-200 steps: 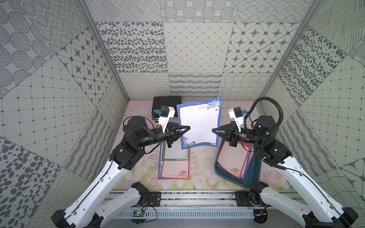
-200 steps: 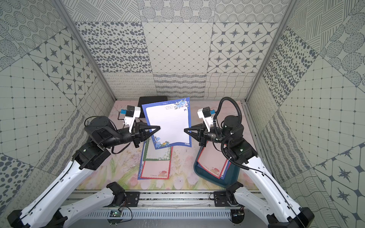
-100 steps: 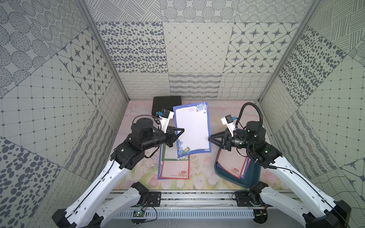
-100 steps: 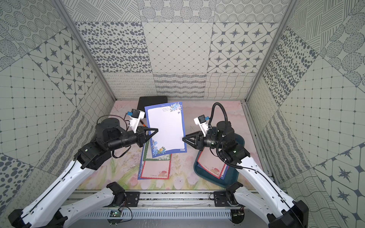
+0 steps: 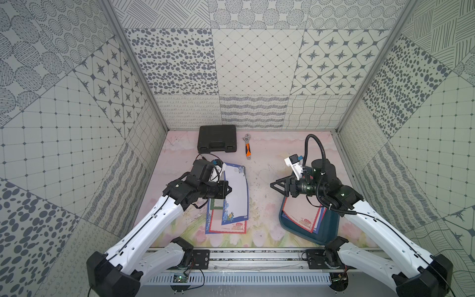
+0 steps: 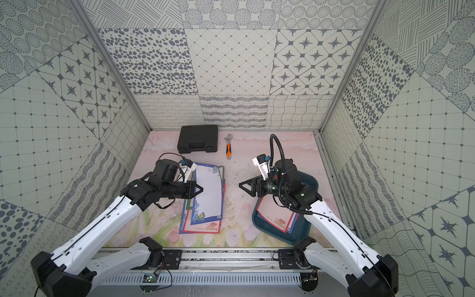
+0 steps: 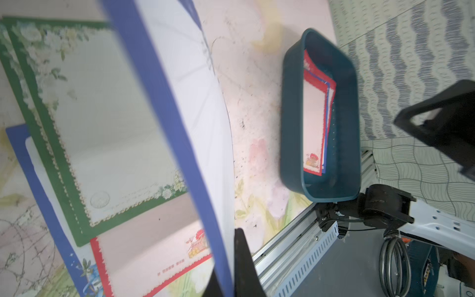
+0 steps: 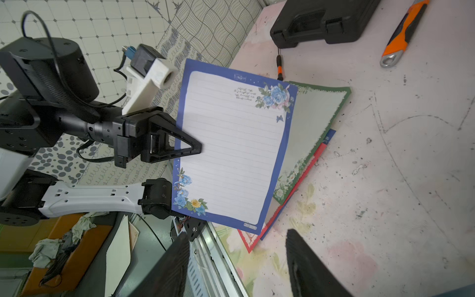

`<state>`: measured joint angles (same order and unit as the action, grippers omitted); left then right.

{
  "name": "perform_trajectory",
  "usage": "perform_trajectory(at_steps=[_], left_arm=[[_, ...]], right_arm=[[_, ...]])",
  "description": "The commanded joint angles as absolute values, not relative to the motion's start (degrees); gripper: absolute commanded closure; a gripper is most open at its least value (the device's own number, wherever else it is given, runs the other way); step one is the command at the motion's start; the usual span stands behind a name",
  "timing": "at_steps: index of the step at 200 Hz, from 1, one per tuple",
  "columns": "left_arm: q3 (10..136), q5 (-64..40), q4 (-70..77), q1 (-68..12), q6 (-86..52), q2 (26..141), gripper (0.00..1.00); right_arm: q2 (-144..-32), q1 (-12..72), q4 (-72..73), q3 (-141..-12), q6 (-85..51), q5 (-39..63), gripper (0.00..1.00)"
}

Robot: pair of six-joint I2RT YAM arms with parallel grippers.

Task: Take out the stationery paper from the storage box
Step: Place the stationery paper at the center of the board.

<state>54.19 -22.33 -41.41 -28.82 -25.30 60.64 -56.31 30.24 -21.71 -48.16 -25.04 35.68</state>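
My left gripper (image 5: 229, 190) (image 6: 200, 190) (image 7: 227, 259) is shut on the left edge of a blue-bordered sheet of stationery paper (image 5: 235, 195) (image 6: 209, 194) (image 8: 231, 154). The sheet hangs tilted just above a pile of green, red and blue bordered sheets (image 5: 226, 225) (image 7: 102, 115) on the table. My right gripper (image 5: 272, 184) (image 6: 241, 184) (image 8: 236, 235) is open and empty, hovering just to the left of the dark teal storage box (image 5: 331, 231) (image 7: 290, 115). Red and blue bordered sheets (image 5: 303, 213) (image 6: 275, 213) still lie inside the box.
A black tool case (image 5: 217, 138) (image 8: 321, 20) and an orange-handled wrench (image 5: 247, 147) (image 8: 401, 36) lie at the back of the table. A thin screwdriver (image 8: 279, 66) lies near the case. The metal rail (image 5: 244, 257) runs along the front edge.
The right gripper let go of the blue-bordered sheet, opened and moved lower. The left gripper carried the sheet down and left, over the pile.
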Motion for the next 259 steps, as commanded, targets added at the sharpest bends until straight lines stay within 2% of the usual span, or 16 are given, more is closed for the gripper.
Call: perform_trajectory(at_steps=[1, 84, 174, 259], left_arm=[[52.3, -33.8, -47.2, -24.9, -25.4, 66.2, 1.0], [47.5, -40.4, -44.5, -18.8, -25.8, 77.4, 1.0], [49.3, -28.8, -48.7, -16.6, -23.4, 88.3, 1.0], [50.8, -21.4, -48.1, -16.7, -22.6, 93.4, 1.0]], right_arm=[[-57.3, 30.4, -21.9, -49.9, -23.6, 35.0, 0.38], [-57.1, 30.5, -24.4, -48.7, -21.3, 35.2, 0.38], [-57.7, 30.4, -22.4, -46.3, -21.4, 35.5, 0.38], [-58.0, 30.5, -23.2, -46.0, -20.4, 33.6, 0.39]])
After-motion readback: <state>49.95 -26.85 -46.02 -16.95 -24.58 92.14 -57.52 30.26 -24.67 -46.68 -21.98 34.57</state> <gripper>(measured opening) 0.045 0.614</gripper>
